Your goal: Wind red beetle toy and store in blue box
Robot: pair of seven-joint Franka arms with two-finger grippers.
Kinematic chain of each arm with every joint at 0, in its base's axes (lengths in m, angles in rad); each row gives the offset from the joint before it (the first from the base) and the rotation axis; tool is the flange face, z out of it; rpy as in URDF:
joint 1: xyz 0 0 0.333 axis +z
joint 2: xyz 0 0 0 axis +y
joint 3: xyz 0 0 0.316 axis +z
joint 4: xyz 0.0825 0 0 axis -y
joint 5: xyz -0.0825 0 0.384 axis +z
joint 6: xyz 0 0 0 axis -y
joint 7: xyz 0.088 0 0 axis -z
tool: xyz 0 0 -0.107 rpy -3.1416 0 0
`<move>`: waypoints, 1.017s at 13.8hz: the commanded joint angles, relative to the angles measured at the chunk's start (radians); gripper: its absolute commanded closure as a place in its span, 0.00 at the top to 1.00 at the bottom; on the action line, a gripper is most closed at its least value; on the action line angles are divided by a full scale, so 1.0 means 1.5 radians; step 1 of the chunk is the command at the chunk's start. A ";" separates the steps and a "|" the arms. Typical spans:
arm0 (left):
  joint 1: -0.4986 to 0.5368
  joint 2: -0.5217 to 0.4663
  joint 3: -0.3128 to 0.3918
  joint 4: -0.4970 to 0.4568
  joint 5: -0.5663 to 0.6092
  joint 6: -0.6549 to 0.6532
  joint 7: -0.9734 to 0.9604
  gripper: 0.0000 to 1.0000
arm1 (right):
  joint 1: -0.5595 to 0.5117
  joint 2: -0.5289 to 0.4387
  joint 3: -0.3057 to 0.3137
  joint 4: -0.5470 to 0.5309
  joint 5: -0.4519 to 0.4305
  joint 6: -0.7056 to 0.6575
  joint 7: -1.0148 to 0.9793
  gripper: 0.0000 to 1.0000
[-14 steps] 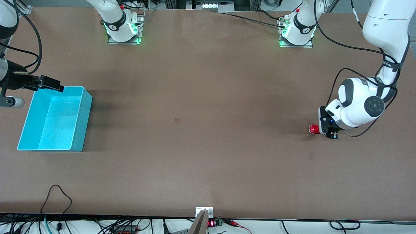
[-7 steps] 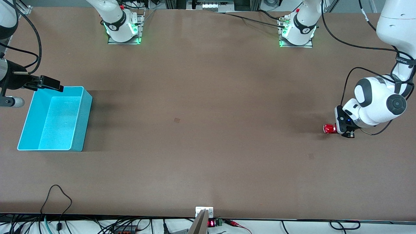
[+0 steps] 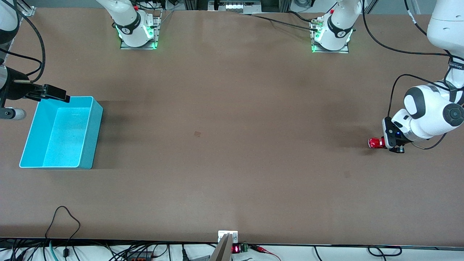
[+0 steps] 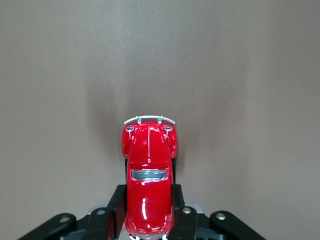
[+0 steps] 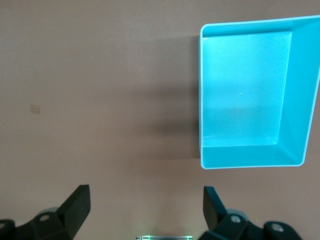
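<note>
The winding step is judged to be in hand; storage has not yet been done, since the blue box (image 3: 61,132) is seen to hold nothing.

Taken across the front view from the right arm's end of the table: the right gripper (image 3: 54,93) is held over the box's rim at the edge nearest the robots' bases, with its fingers (image 5: 75,205) spread wide and nothing between them. This arm is judged to be waiting. In the right wrist view the box (image 5: 250,92) is seen from above, its floor bare.

The middle of the table (image 3: 232,145) carries nothing of the task.

At the left arm's end of the table, well apart from the box, the red beetle toy (image 3: 376,143) is held by the left gripper (image 3: 385,142), low at the table surface; whether the wheels are touching it cannot be told. In the left wrist view the toy (image 4: 148,175) is seen clamped by its rear flanks between the closed-in fingers (image 4: 116,205), its silvery bumper pointing away from the gripper.

Next move, as judged: if the spring is wound by dragging, the wheels must be pressed firmly to the table throughout. Afterwards the toy must be carried the full table length, or released aimed at the box.
</note>
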 commanded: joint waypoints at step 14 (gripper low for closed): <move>0.023 -0.024 -0.008 0.014 0.005 -0.038 0.027 1.00 | -0.005 -0.010 0.001 -0.008 0.001 -0.004 -0.004 1.00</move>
